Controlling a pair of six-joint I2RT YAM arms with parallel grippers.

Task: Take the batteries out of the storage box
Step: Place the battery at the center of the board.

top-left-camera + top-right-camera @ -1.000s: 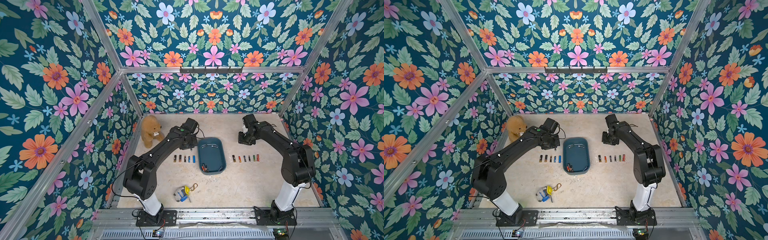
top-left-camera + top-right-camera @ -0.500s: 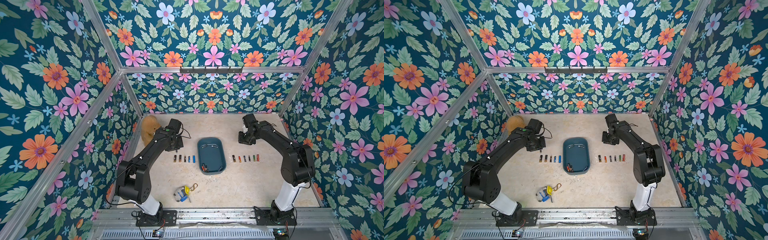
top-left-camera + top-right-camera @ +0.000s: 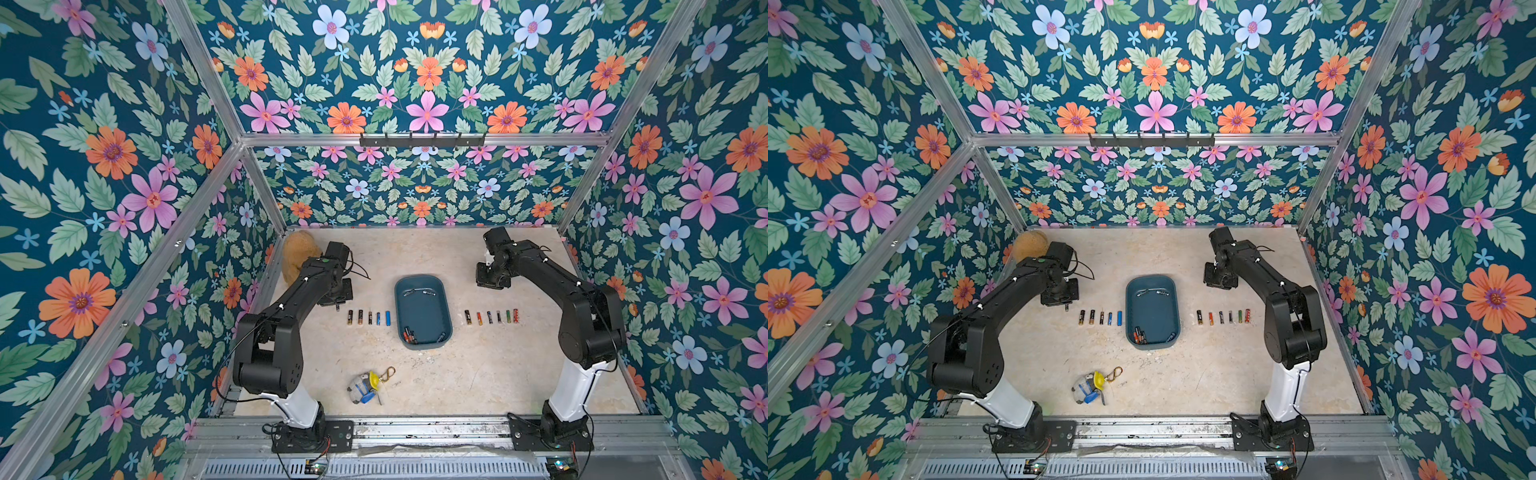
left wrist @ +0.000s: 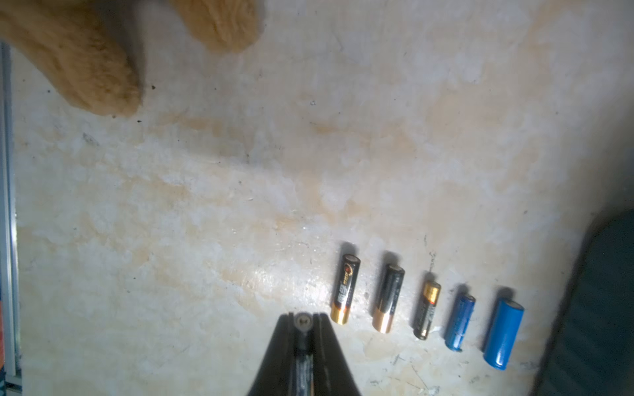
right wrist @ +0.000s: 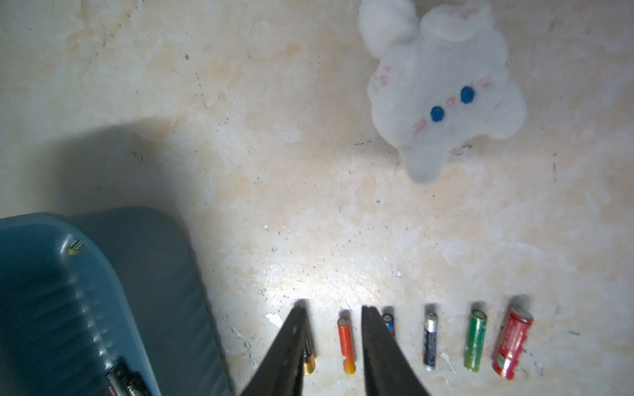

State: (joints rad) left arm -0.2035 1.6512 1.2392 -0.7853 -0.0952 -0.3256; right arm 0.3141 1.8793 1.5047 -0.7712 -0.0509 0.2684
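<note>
Teal-blue shallow plastic storage box (image 3: 422,307) lay between the arms, with a few batteries (image 3: 409,335) in the end farthest from both grippers. Print on the black-and-gold battery (image 4: 344,289) beside the left gripper (image 4: 303,315) was illegible. That gripper was clamped on a thin dark battery (image 4: 303,363), having swung away from the box. The right gripper (image 5: 334,310), part-open and empty, had not moved; an orange battery (image 5: 345,343) showed between its fingers.

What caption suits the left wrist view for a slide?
Left gripper shut on a slim dark cylindrical battery beside a row of five batteries on the beige tabletop.
</note>
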